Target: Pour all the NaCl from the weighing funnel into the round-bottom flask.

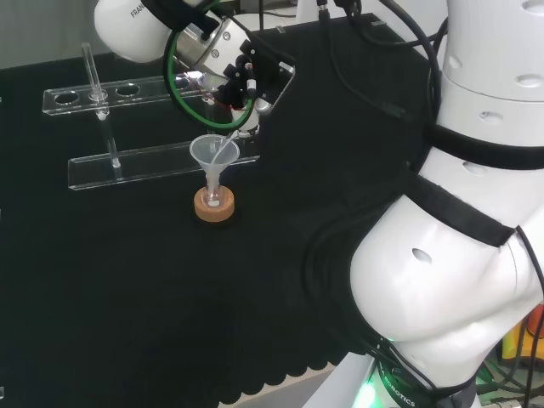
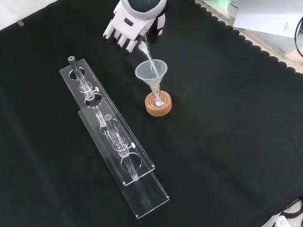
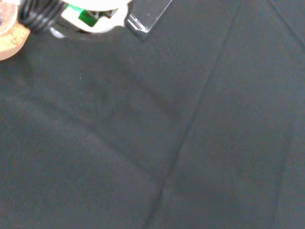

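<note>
Hand point(image 2: 135, 25) clamped on the weighing funnel point(image 2: 144, 49), I tip its spout over the plastic funnel point(image 2: 151, 72) so salt reaches the flask point(image 2: 158, 101).

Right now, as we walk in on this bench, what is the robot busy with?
The arm's hand holds a thin clear weighing funnel tilted down, its tip over the mouth of a clear plastic funnel. That funnel sits in the neck of a small flask standing on a cork ring on the black cloth. A clear tube rack stands to the left in the front view, untouched. Whether any salt is falling cannot be told.
</note>
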